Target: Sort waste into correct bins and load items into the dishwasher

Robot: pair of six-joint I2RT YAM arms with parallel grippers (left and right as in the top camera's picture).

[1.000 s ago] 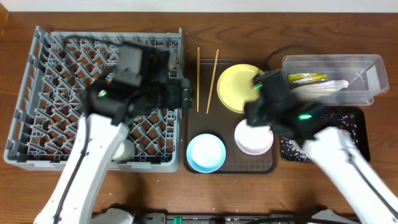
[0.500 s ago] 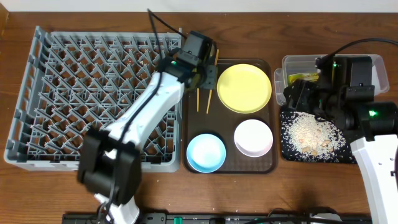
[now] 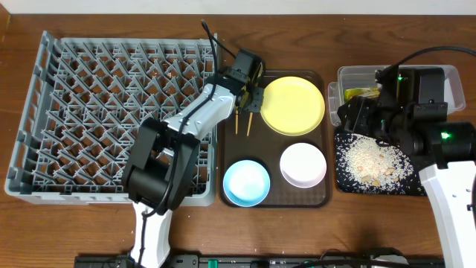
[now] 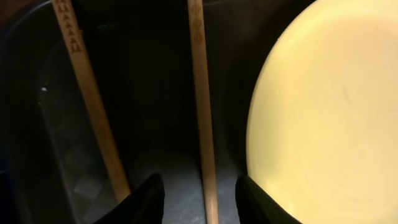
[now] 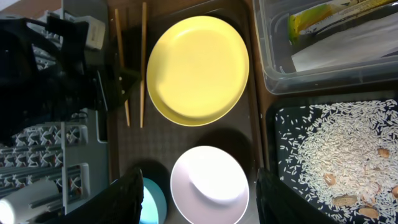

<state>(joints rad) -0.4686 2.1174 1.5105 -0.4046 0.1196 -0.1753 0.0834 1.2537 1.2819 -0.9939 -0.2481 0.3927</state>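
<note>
Two wooden chopsticks (image 3: 237, 121) (image 4: 200, 93) lie on the brown tray left of the yellow plate (image 3: 291, 105) (image 5: 198, 70). My left gripper (image 3: 249, 83) (image 4: 200, 202) is open and low, its fingers on either side of the right chopstick. The light-blue bowl (image 3: 246, 182) and the white bowl (image 3: 303, 164) (image 5: 209, 185) sit in front. My right gripper (image 3: 363, 119) (image 5: 205, 202) is open and empty, high up near the clear tub. The clear tub (image 3: 442, 78) holds the wrapper (image 5: 317, 18) and the tissue (image 5: 348, 53). Rice scraps (image 3: 372, 158) lie in the black tray (image 3: 341, 182).
The grey dish rack (image 3: 97, 112) fills the left side, touching the brown tray (image 3: 275, 199). A white cup-like thing (image 5: 22, 204) lies in the rack near its front right. My left arm reaches over the rack's right edge.
My left arm swung from over the rack to the chopsticks and came down on them. My right arm drew back from over the plate toward the bins, uncovering the rice tray.
</note>
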